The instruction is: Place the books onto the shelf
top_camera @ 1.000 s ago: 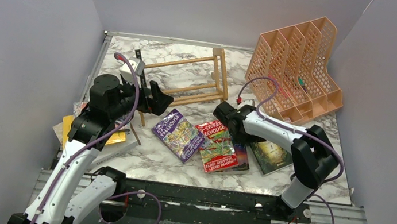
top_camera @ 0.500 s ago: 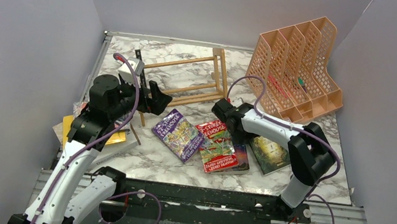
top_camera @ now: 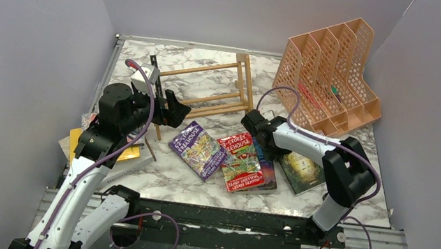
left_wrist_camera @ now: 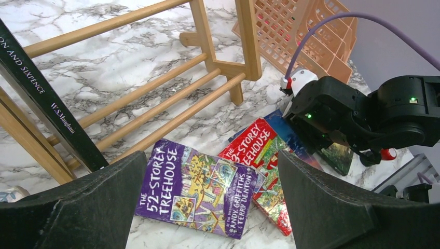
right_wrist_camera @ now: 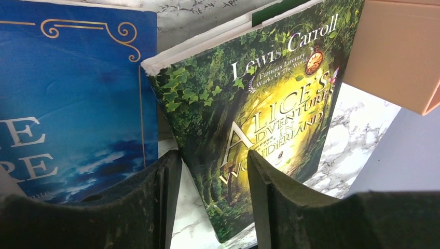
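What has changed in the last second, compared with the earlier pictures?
The right gripper shifted slightly and its jaws narrowed around a corner of Alice's Adventures in Wonderland, not visibly gripping it. The left gripper, the other books and the shelf stayed.

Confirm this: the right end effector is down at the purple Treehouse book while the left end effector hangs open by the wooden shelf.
Wrong book. The right wrist view shows the right end effector at the green Alice book, not the purple Treehouse book. The left end effector does hang open by the wooden shelf.
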`<state>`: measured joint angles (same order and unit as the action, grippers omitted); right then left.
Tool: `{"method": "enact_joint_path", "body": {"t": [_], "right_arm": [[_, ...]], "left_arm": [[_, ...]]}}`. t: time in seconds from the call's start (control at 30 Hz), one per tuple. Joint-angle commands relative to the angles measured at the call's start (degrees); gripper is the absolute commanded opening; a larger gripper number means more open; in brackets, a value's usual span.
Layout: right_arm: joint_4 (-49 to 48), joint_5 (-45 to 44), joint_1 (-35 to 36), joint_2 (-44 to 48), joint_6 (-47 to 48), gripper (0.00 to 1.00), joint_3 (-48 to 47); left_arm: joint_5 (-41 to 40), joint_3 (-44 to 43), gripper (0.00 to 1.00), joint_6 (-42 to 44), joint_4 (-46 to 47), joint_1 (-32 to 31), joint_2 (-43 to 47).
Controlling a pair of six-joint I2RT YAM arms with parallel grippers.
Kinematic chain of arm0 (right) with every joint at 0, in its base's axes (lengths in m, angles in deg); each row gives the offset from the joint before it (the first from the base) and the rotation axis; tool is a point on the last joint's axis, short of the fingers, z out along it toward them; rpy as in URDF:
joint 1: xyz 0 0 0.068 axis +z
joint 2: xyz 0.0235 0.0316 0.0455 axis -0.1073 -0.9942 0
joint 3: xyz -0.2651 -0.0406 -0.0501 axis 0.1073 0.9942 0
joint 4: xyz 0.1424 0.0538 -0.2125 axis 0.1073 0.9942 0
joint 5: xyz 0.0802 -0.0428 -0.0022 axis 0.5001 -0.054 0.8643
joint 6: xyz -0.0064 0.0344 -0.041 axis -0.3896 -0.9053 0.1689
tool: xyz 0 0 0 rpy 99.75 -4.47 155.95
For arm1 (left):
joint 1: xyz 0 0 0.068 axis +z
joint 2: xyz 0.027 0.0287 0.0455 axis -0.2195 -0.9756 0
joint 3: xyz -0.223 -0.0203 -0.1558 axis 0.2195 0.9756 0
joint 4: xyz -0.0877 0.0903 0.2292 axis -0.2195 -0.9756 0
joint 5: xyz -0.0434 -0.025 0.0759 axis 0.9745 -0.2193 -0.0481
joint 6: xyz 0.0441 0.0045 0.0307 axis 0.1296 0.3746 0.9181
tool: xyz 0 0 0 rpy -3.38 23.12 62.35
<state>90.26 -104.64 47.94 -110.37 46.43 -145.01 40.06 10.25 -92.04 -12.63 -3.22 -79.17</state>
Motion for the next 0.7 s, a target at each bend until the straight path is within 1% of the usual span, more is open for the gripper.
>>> {"method": "enact_joint_path", "body": {"t": [0.0,0.13,0.23,0.4,0.5,0.57,0.67], "right_arm": [[-4.0,-1.4,-0.3,-0.2,1.4,0.56,0.8],[-4.9,-0.3,-0.2,-1.5,2.2,0.69,1.2],[-5.3,-0.2,-0.3,-3.4,3.0,0.71,1.1],[-8.2,-1.7,-0.2,-5.3,4.5,0.71,1.2],[-9.7,-3.3,-0.1,-6.3,5.6,0.7,1.2],[-10.5,-4.7,0.4,-6.8,6.2,0.67,1.2],[-10.7,-5.6,1.7,-6.2,6.6,0.53,0.4]], "left_arm": [[-1.4,-0.6,0.96,0.1,-0.5,-0.4,0.9],[-1.5,-0.5,0.96,-0.1,-0.5,-0.4,0.8],[-1.6,-0.5,0.96,-0.1,-0.5,-0.4,0.6],[-1.9,-0.4,0.96,0.0,-0.5,-0.4,0.3],[-2.0,-0.4,0.96,0.0,-0.2,-0.4,0.0],[-2.0,-0.4,0.96,0.0,-0.2,-0.4,-0.1],[-2.1,-0.4,0.96,-0.1,-0.2,-0.4,-0.1]]}}
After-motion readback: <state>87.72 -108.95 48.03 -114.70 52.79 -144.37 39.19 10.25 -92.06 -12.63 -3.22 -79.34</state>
